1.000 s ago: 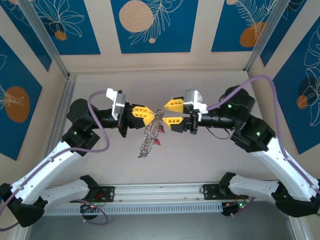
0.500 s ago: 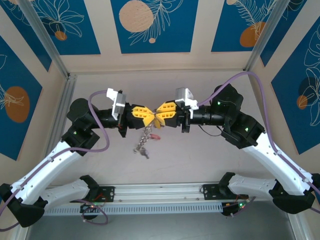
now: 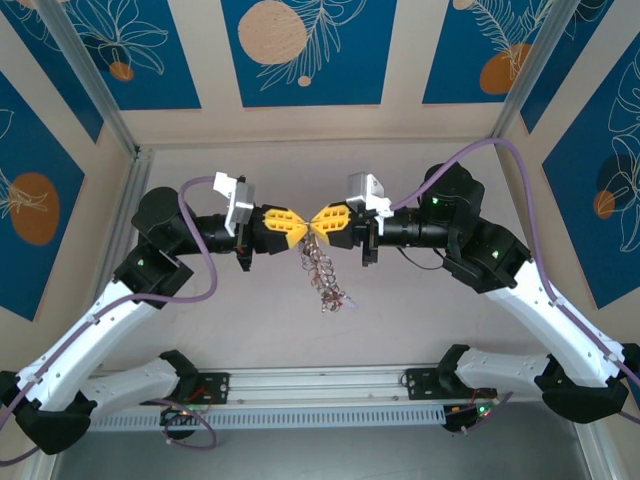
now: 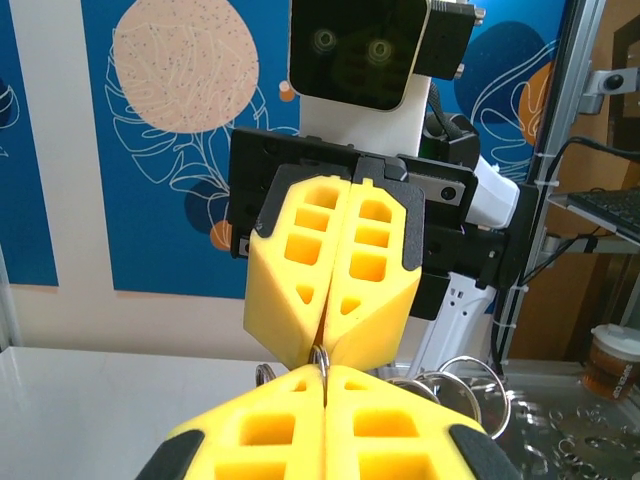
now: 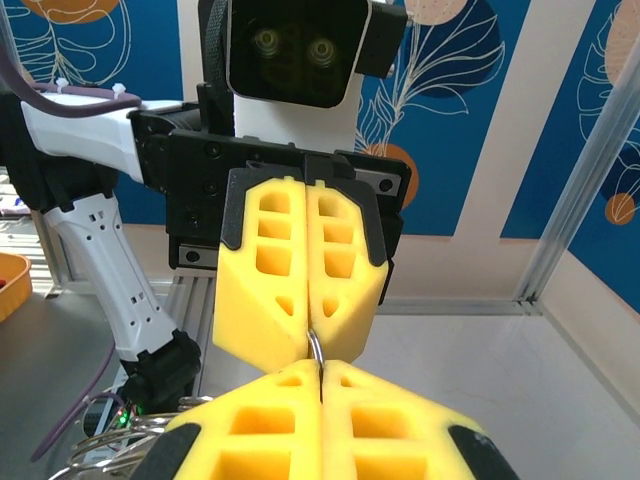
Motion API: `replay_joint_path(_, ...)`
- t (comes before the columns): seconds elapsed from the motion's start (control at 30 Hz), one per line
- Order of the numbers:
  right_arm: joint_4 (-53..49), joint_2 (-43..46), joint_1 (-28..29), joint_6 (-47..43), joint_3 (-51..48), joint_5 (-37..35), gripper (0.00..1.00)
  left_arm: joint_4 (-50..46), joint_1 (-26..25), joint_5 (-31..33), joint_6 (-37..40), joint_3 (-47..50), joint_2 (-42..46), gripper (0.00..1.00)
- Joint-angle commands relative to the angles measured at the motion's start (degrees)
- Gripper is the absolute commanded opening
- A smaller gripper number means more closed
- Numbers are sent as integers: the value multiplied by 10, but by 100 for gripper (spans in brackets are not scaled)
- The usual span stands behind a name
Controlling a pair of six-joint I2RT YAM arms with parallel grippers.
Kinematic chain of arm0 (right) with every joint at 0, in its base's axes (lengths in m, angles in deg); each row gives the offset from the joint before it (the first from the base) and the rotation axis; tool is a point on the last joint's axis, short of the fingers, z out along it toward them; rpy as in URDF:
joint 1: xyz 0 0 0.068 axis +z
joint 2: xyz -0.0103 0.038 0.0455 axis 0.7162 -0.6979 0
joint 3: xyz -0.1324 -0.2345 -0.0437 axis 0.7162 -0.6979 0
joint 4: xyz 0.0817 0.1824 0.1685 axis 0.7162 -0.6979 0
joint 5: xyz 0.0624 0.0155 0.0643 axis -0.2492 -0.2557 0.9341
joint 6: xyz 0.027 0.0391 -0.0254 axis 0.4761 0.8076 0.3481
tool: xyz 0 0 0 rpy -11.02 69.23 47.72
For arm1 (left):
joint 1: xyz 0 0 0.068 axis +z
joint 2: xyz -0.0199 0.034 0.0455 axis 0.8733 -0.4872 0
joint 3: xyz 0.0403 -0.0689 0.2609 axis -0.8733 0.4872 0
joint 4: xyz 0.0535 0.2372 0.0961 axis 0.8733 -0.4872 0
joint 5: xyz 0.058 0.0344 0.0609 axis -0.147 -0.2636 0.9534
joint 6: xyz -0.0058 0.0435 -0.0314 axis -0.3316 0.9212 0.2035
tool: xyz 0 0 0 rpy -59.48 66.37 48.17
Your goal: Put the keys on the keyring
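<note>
Above the middle of the pale, matte table (image 3: 430, 300), the left gripper (image 3: 298, 228) with its blocky yellow honeycombed fingers (image 3: 280, 224) meets the right gripper (image 3: 320, 224), built the same, tip to tip. Both are clenched. In the left wrist view the left gripper (image 4: 326, 372) has its two fingers pressed flat together, with a thin silver wire loop of the keyring (image 4: 320, 357) nipped at the seam. The right gripper (image 4: 322, 345) faces it just above, closed on that same loop. The right wrist view mirrors this: the right gripper (image 5: 320, 372) is shut on the wire (image 5: 314, 347), and the left gripper (image 5: 312, 335) is closed opposite it.

From that pinch the large silver-grey metal keyring (image 3: 321, 268), edged with many small loops, hangs below the fingertips and slants down toward the right arm's side, clear of the table. At its lowest end sit what look like the tiny keys (image 3: 337, 298) — too small to tell their colours. More of its loops show beside the left gripper's fingers (image 4: 462, 384).

Further out, purple cables (image 3: 205, 290) curve from the black-and-white arms, and blue leaf-printed wall panels (image 3: 300, 50) back the cell.
</note>
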Motion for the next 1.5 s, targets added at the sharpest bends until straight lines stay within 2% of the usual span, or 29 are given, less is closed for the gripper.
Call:
replay_joint_path(0.0, -14, -5, 1, -5, -5, 9, 13, 12, -1, -3, 18, -25, 9, 0)
replay_joint_path(0.07, -9, -4, 1, -1, -11, 20, 24, 27, -2, -2, 14, -21, 9, 0)
replay_joint_path(0.13, -13, -3, 1, 1, -13, 21, 29, 40, -1, -3, 10, -18, 8, 0)
replay_joint_path(0.3, -14, 5, -3, 9, -28, 1, 36, 58, -1, -4, 7, -11, 10, 0)
replay_joint_path(1.0, 68, 30, -10, 52, -63, 52, 34, 69, -1, -20, 1, -5, 7, 0)
replay_joint_path(1.47, 97, 23, -11, 63, -67, 53, 29, 70, -1, -28, -2, -5, 4, 0)
